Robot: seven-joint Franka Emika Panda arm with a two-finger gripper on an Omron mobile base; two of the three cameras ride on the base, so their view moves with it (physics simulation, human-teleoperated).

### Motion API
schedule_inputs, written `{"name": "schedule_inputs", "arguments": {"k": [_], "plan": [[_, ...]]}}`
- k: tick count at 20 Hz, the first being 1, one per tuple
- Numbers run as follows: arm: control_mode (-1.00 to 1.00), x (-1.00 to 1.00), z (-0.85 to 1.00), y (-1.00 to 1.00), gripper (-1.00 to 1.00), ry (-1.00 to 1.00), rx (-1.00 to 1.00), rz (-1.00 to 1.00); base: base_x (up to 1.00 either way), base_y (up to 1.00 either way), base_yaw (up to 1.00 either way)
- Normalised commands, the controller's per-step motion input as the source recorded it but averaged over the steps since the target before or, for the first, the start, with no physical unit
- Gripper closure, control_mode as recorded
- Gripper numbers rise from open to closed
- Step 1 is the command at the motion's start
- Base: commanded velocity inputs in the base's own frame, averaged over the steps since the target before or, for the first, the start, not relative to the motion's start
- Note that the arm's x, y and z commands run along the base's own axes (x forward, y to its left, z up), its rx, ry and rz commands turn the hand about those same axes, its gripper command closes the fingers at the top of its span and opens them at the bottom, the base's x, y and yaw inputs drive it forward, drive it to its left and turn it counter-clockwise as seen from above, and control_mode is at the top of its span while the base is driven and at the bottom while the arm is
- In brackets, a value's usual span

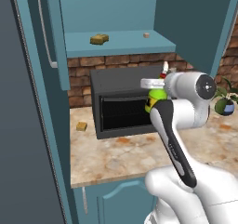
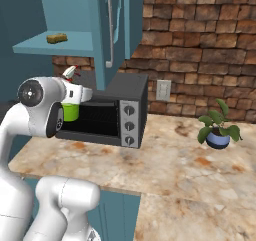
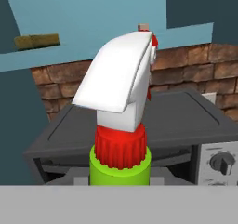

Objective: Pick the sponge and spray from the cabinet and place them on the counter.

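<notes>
Presently we find the claw clamped on the spray, held upright at centre frame before the microwave, above the counter; its long axis runs vertical, nozzle uppermost. The sponge lies flat on the cabinet shelf, upper left of the claw.

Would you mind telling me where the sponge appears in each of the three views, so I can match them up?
Left base view: the sponge lies on the cabinet shelf, upper centre-left.
Right base view: it sits on the same teal shelf, upper left.
Hand view: it shows at the left edge, on the shelf, left of the spray top.
Shared landmark: the dark microwave below the shelf.
</notes>
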Motion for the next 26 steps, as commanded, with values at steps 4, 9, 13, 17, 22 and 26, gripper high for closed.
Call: {"name": "schedule_inputs", "arguments": {"k": [4, 9, 13, 17, 22, 26], "plan": [[-1.0, 0.04, -0.39, -0.01, 1.0, 0.09, 0.0, 0.0, 0.0, 0.0, 0.0], [-1.0, 0.0, -0.47, -0.03, 1.0, 0.04, 0.0, 0.0, 0.0, 0.0, 0.0], [-1.0, 0.0, -0.57, -0.08, 1.0, 0.03, 0.0, 0.0, 0.0, 0.0, 0.0], [-1.0, 0.0, -0.61, -0.01, 1.0, 0.0, -0.03, 0.0, 0.0, 0.0, 0.0], [-1.0, 0.0, -0.51, -0.1, 1.0, 0.0, -0.06, -0.04, 0.0, 0.0, 0.0], [-1.0, -0.04, -0.34, -0.3, 1.0, 0.01, -0.01, -0.09, 0.0, 0.0, 0.0]]}}
